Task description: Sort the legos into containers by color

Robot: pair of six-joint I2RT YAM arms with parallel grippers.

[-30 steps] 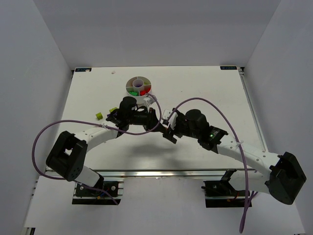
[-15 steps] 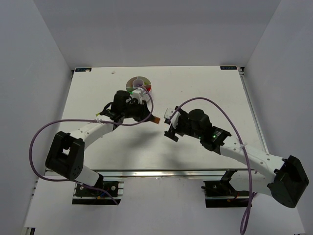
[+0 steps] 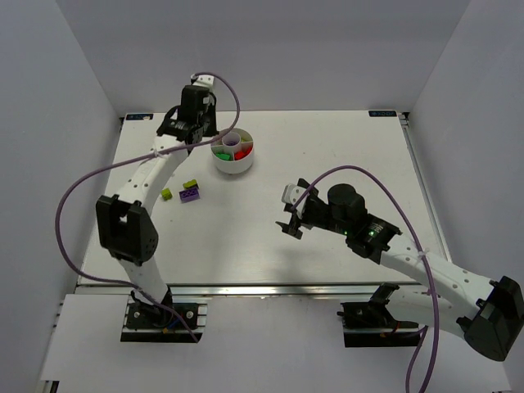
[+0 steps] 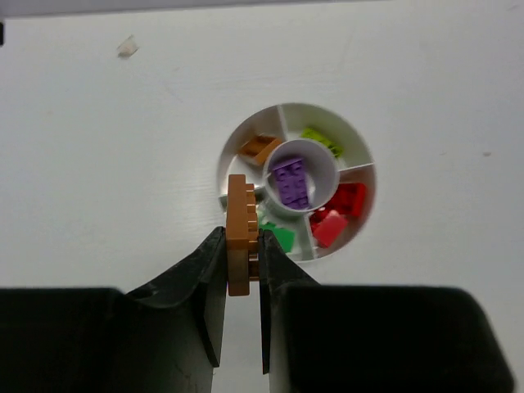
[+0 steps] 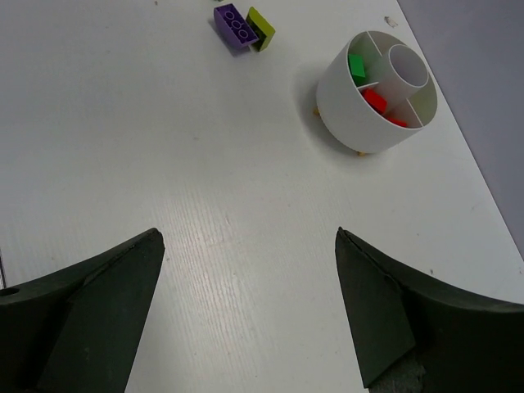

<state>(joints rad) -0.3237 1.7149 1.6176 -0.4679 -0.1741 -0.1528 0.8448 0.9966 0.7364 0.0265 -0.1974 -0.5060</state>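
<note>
The round white dish (image 3: 232, 163) stands at the far middle of the table. My left gripper (image 4: 242, 235) is shut on an orange brick (image 4: 238, 219), held on edge well above the level of the dish's rim (image 4: 223, 160). The dish holds an orange brick (image 4: 258, 147), a lime brick (image 4: 322, 141), a purple brick (image 4: 292, 180) in the centre well, red bricks (image 4: 340, 211) and a green brick (image 4: 282, 238). A purple brick (image 3: 191, 196) and a lime brick (image 3: 191, 184) lie together left of the dish; another lime brick (image 3: 166, 194) lies further left. My right gripper (image 5: 250, 237) is open and empty, above bare table.
The left arm (image 3: 151, 172) reaches along the table's left side to the dish. The right wrist view also shows the dish (image 5: 344, 106) with the purple brick (image 5: 232, 23) and lime brick (image 5: 262, 29) left of it. Grey walls enclose the table.
My left arm has swung from mid-table, near the right gripper, out to the dish, carrying the orange brick. The right gripper rose slightly. The purple and lime bricks are now uncovered.
</note>
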